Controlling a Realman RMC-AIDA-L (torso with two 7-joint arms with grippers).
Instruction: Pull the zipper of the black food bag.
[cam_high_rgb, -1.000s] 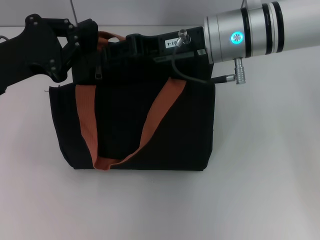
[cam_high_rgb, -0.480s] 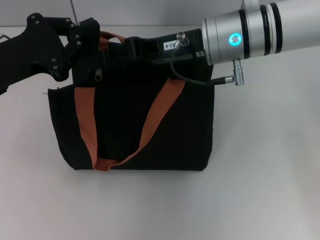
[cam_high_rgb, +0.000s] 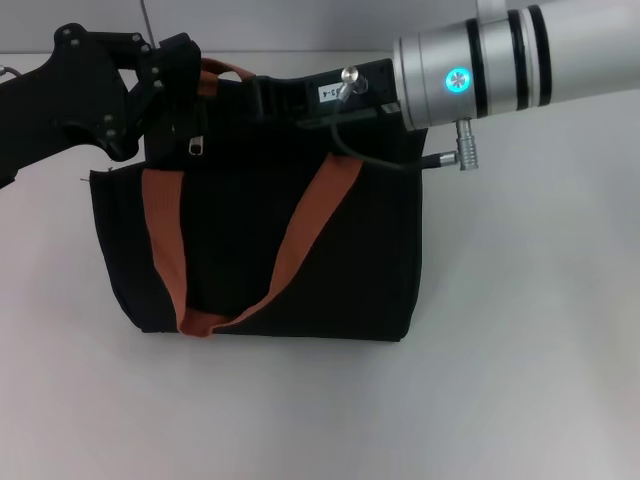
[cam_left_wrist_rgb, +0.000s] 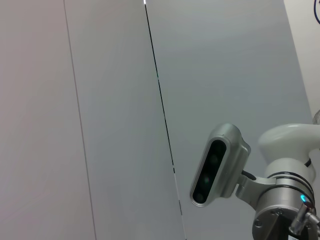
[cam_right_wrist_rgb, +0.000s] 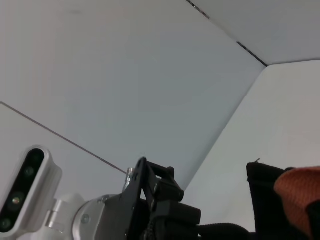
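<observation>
The black food bag (cam_high_rgb: 250, 250) stands upright in the middle of the white table, one rust-brown handle (cam_high_rgb: 300, 240) hanging down its front. A small silver zipper (cam_high_rgb: 196, 147) pull hangs near the bag's top left corner. My left gripper (cam_high_rgb: 182, 85), black, sits at that corner just above the pull. Reaching in from the right on its silver arm, my right gripper (cam_high_rgb: 265, 97) rests over the top edge of the bag, its fingers at the pull. The right wrist view shows a corner of the bag (cam_right_wrist_rgb: 262, 197) and a strip of handle (cam_right_wrist_rgb: 300, 192).
The white table (cam_high_rgb: 520, 330) spreads around the bag, with a pale wall behind. A grey cable and connector (cam_high_rgb: 445, 158) hang under the right wrist by the bag's top right corner. In the left wrist view the right arm's wrist camera (cam_left_wrist_rgb: 217, 165) shows against the wall.
The right arm has slid a little to the left along the bag's top. The bag has shifted slightly left with it. The left gripper stays at the top left corner.
</observation>
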